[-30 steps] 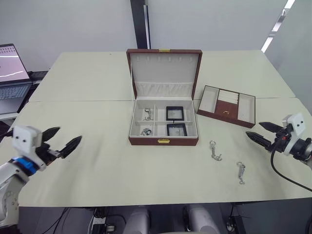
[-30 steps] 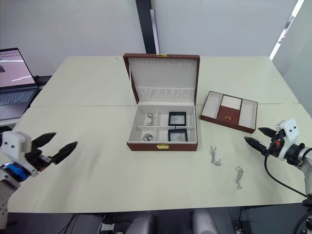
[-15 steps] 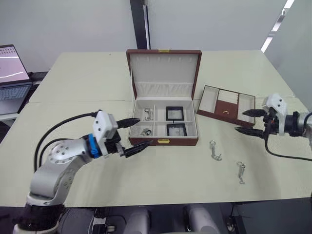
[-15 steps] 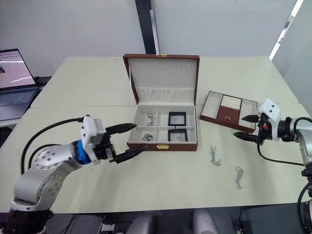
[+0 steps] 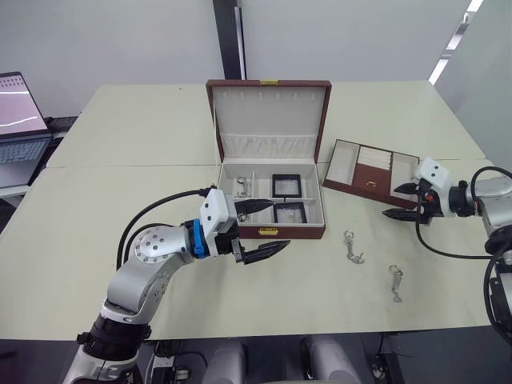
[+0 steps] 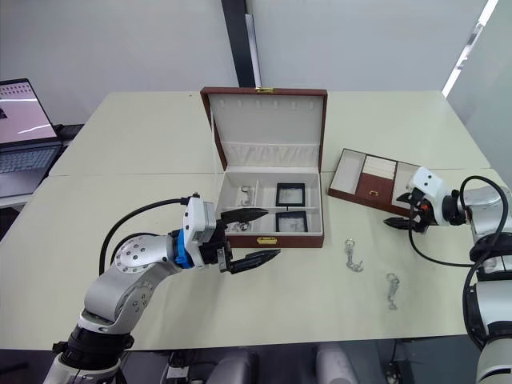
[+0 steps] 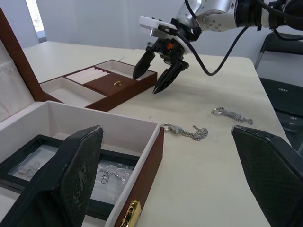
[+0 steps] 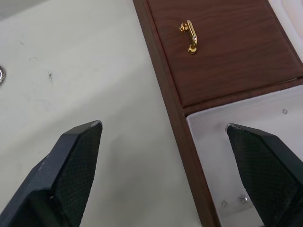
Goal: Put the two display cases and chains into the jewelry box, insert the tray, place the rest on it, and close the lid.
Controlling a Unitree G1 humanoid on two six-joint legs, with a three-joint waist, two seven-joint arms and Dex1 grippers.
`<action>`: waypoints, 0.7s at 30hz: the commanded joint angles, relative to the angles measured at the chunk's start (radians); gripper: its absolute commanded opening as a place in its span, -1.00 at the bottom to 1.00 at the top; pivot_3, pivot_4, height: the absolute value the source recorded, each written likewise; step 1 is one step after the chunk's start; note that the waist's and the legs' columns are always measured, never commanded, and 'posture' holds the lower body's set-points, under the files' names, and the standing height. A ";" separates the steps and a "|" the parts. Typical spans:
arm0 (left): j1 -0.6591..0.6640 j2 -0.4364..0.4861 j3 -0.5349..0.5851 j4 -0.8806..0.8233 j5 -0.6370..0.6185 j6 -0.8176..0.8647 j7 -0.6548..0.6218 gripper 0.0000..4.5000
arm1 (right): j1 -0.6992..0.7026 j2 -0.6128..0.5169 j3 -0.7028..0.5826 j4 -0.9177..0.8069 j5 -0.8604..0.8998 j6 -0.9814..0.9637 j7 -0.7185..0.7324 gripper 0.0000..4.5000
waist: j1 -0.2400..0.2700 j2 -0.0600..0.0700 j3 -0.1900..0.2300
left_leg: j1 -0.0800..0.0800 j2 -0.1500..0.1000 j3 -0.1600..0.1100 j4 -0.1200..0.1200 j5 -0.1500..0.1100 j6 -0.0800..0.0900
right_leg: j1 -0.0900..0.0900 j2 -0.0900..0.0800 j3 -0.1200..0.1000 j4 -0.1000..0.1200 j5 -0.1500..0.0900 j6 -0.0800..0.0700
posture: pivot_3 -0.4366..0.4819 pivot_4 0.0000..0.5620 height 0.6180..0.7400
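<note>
Near the middle of the table (image 5: 120,192) sits the jewelry box (image 5: 269,210), lid (image 5: 270,120) propped upright at the back, both display cases (image 5: 286,186) already lying in the right-hand compartments and small silvery pieces in the left ones. Off toward the table's right side lies the tray (image 5: 370,173), nearly empty and angled, waiting to go in. Closer to the front edge, in front of the tray, rest two chains (image 5: 353,247), loose on the bare surface, well apart from the box. Straddling the tray's front-right corner hangs the right gripper (image 5: 402,201), fingers spread wide, probably lining up to seize the tray wall. Just at the middle of the box's front edge hovers the left gripper (image 5: 258,228), fingers likewise splayed and holding nothing, perhaps placed to steady the box. At the far left edge stands a laptop (image 5: 20,112).
</note>
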 commanded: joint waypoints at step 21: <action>-0.030 -0.025 0.005 0.024 0.028 -0.074 -0.008 1.00 | -0.045 0.002 -0.039 0.078 -0.034 -0.071 -0.030 -0.99 | 0.001 0.000 0.000 | 0.000 0.000 0.000 0.000 0.000 0.000 | 0.000 0.000 0.000 0.000 0.000 0.000 | -0.05 -0.47 1.00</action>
